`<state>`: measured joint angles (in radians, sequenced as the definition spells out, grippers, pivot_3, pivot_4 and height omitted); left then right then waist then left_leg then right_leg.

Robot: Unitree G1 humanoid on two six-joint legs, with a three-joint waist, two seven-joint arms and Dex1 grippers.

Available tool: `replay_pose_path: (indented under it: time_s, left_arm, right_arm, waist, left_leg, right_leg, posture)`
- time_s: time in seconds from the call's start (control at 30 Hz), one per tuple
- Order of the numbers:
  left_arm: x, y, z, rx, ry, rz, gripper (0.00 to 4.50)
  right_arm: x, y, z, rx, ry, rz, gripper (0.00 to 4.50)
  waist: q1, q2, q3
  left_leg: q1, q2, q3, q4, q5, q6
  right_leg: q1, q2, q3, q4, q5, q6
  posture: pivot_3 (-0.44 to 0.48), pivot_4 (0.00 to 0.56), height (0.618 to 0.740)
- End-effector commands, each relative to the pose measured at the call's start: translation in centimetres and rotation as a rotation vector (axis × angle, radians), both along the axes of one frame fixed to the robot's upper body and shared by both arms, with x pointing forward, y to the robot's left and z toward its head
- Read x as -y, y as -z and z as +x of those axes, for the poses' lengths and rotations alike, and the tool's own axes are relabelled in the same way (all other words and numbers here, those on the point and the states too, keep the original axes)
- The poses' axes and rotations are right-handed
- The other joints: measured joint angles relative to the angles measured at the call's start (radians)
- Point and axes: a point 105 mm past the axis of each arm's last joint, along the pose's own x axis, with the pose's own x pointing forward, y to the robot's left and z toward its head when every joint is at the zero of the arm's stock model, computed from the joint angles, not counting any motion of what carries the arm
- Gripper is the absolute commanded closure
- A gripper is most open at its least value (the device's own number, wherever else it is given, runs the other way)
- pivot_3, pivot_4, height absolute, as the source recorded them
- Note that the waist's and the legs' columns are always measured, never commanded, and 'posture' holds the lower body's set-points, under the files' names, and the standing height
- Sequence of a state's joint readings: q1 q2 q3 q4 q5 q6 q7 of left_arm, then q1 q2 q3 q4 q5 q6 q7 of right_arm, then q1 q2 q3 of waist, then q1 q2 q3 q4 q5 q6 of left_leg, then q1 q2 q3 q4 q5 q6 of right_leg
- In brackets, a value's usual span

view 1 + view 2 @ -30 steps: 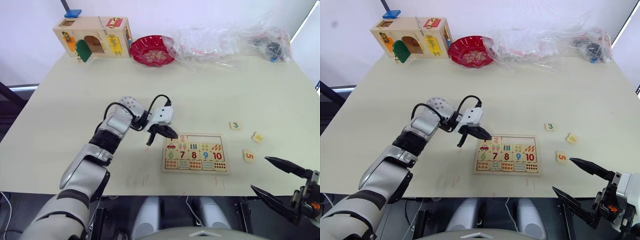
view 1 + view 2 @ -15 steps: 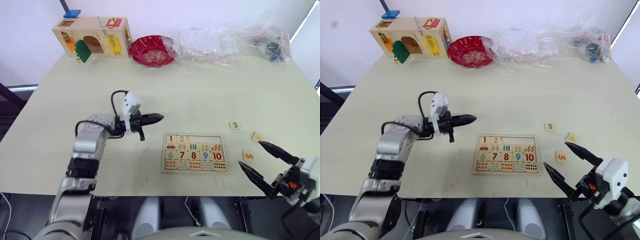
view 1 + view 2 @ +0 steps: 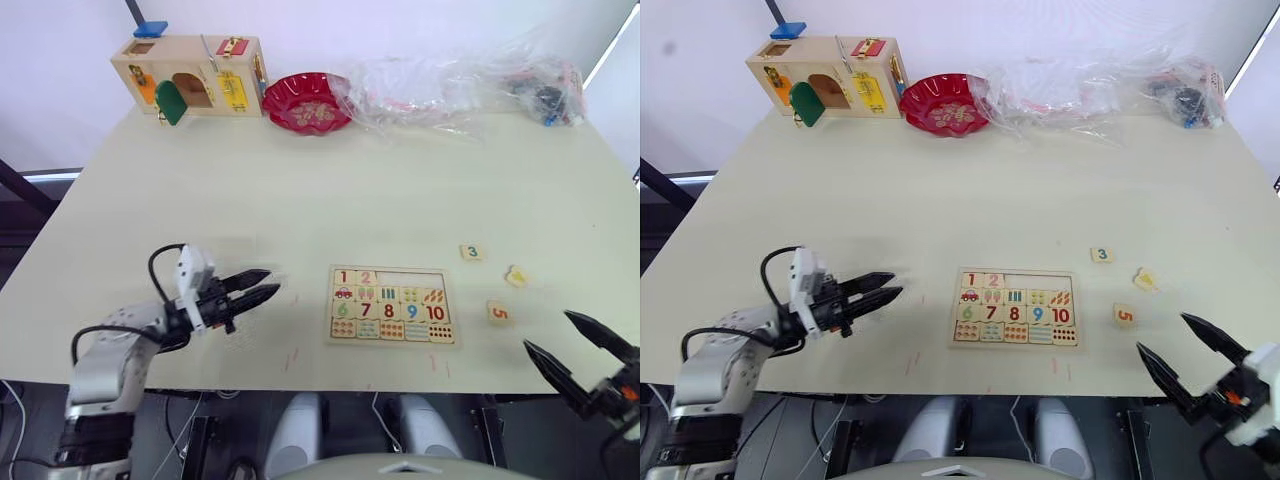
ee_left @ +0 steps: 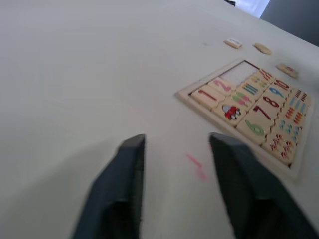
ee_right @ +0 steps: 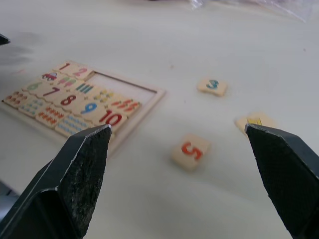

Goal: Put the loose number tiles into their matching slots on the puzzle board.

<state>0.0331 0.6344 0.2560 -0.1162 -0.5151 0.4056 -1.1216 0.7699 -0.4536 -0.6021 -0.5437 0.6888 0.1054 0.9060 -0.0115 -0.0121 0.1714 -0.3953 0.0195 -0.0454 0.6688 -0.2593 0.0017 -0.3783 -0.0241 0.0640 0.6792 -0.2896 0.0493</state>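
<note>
Pale-wood puzzle board [image 3: 392, 306] lying flat, long axis left-right, digits upright

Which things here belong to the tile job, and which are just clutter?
Job: puzzle board with 1 and 2 seated; loose tiles 3, 4, 5; empty slots.
Clutter: latch box, red bowl, plastic bags.

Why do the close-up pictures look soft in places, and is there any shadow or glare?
Left wrist view: the dark fingers up close are smeared, the puzzle board fairly readable. Right wrist view: the fingers loom large, tile 5 reads clearly. Left eye view: soft grey shadow beside the left gripper; no strong glare.
</note>
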Motion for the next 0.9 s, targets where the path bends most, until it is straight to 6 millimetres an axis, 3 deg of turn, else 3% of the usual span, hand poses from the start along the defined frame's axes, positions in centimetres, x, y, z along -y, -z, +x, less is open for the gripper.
replay_pose_path:
  time_s: [0.03,0.07,0.33,0.43,0.57,0.63,0.9]
  left_arm:
    - [-0.3,-1.4,-0.6,0.061,0.025,0.018,0.29]
    - [-0.5,-1.4,-0.7,0.057,0.026,0.021,0.05]
    - [-0.3,-0.9,-0.9,0.059,0.050,0.051,0.05]
    - [0.3,-1.1,-0.7,0.073,0.073,0.054,0.05]
    - [1.2,-2.0,-0.8,0.107,0.162,0.054,0.05]
    - [1.5,-2.7,-0.8,0.086,0.186,-0.038,0.05]
    - [2.0,-3.7,-1.2,0.137,0.372,-0.047,0.05]
  right_arm:
    - [1.3,-0.8,-0.7,0.013,0.002,-0.028,0.00]
    - [1.5,-0.7,-0.8,0.004,0.005,-0.028,0.00]
    - [3.1,-0.5,-0.6,-0.017,0.037,-0.065,0.00]
    - [2.5,-0.5,0.1,-0.035,0.014,-0.085,0.00]
    - [1.6,-1.3,2.4,-0.055,-0.054,-0.169,0.00]
    - [2.2,-1.4,4.1,-0.099,-0.074,-0.255,0.00]
    - [2.9,-2.8,10.4,-0.126,-0.221,-0.402,0.00]
  waist:
    - [0.000,0.000,0.000]
    - [0.000,0.000,0.000]
    - [0.000,0.000,0.000]
    - [0.000,0.001,0.000]
    - [-0.004,0.001,0.000]
    - [-0.006,0.001,0.000]
    - [-0.003,0.000,0.000]
  left_leg:
    - [0.000,0.000,0.000,0.000,0.000,0.000]
    - [0.000,0.000,0.001,0.000,0.000,0.000]
    - [0.001,0.000,0.004,0.000,0.000,0.000]
    - [0.001,0.000,0.005,0.000,0.000,0.000]
    - [0.001,0.000,0.007,0.000,0.000,0.000]
    - [0.001,0.001,0.008,0.000,0.000,0.000]
    - [0.000,0.000,0.011,0.000,0.000,0.000]
  right_leg:
    - [0.000,0.000,0.000,0.000,0.000,0.000]
    - [0.000,0.000,0.000,0.000,0.000,0.000]
    - [0.000,-0.001,0.002,-0.001,0.000,0.000]
    - [-0.001,0.000,0.002,-0.001,0.000,0.000]
    - [-0.001,0.004,0.004,0.000,0.000,0.001]
    - [-0.001,0.005,0.005,0.000,0.000,0.001]
    - [-0.002,0.007,0.004,-0.001,0.000,0.001]
  posture:
    - [0.000,0.150,0.740]
    - [0.000,0.150,0.740]
    - [0.000,0.150,0.740]
    - [0.000,0.150,0.740]
    - [0.000,0.150,0.740]
    - [0.000,0.150,0.740]
    - [0.000,0.150,0.740]
